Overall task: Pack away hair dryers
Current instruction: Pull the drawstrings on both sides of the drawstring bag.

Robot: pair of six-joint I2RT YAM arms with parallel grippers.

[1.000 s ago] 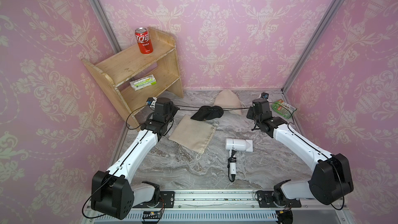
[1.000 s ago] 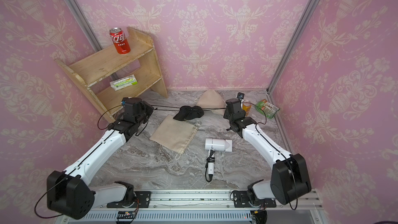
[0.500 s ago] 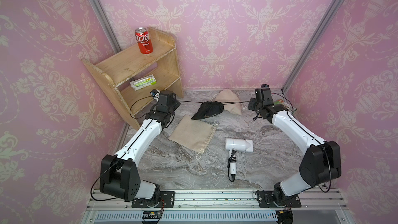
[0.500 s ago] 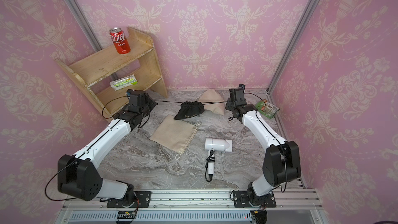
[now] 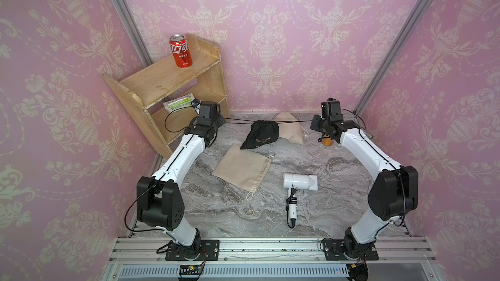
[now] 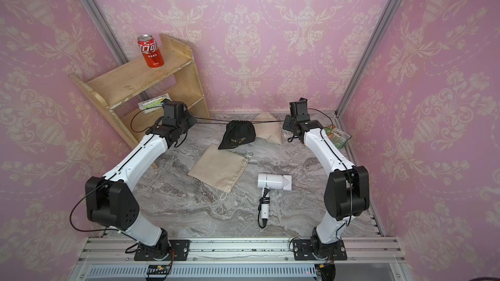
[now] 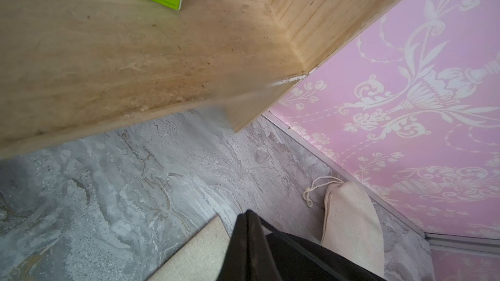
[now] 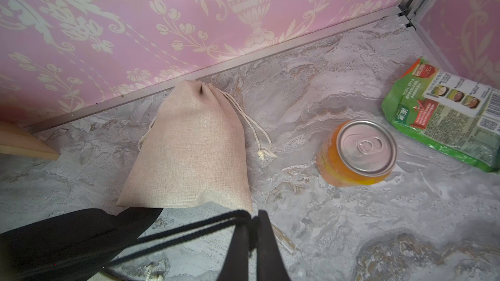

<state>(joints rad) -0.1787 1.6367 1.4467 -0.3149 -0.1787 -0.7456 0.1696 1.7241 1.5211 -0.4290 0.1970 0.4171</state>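
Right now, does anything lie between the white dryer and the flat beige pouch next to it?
Nothing visible does: only bare table separates the dryer from the flat pouch, whose drawstring edge faces it. The left gripper and right gripper are shut on the cords of the black pouch at the back.

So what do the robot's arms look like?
Both look alike: the left arm and right arm have smooth white tubes joined by chunky black joints, with thin black cables looping alongside. Each stands on a black plate bolted to a silver rail. At the tips, the left gripper and right gripper are black, with thin flat fingers.
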